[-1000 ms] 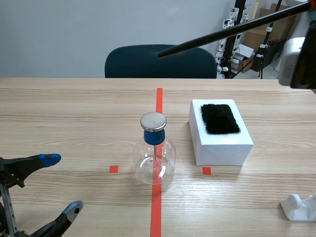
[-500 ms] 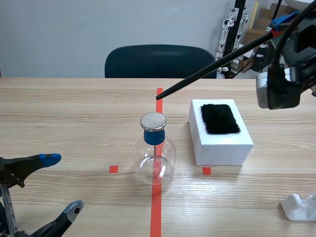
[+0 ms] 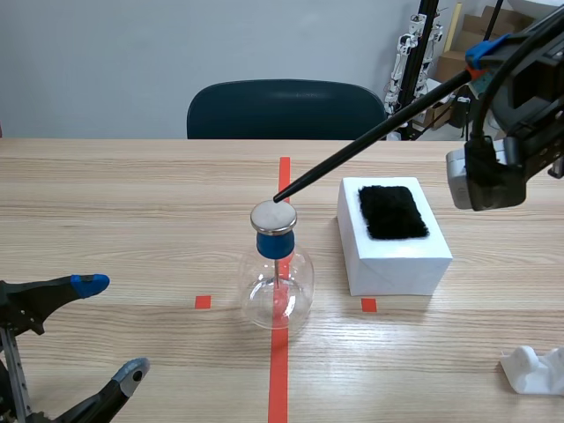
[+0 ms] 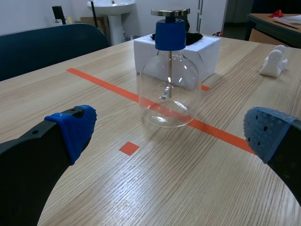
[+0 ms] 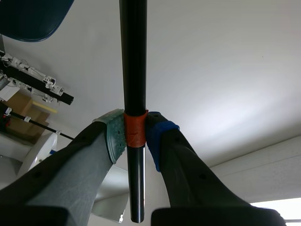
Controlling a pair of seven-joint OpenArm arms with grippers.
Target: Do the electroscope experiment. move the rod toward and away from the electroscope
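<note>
One black rod (image 3: 370, 137) crosses the scene view. The right hand (image 3: 480, 55), raised at the far right, holds its upper end, and the rod slants down to the left until its tip reaches the metal plate (image 3: 274, 217) on top of the electroscope (image 3: 277, 282), which stands in the middle of the desk (image 3: 132, 194). I cannot tell whether the tip touches the plate or hangs just over it. That is the main risk: any further drop would knock the plate, and contact would spoil a test meant to work by nearness alone. The white box (image 3: 397, 256) with its black fur pad (image 3: 393, 211) stands just right of the electroscope, so a low sweep back could clip it. The left hand (image 3: 110, 330) lies low at the near left, spread wide and holding nothing. In the left wrist view the electroscope stands ahead of that open hand, apart from both fingers, so nothing would steady it against a shove. In the right wrist view the two pads (image 5: 115, 136) are closed on the rod at an orange band (image 5: 134, 129) near its end. With so long a lever beyond the grip, the rod could swivel or slide, and its tip would swing wide.
</note>
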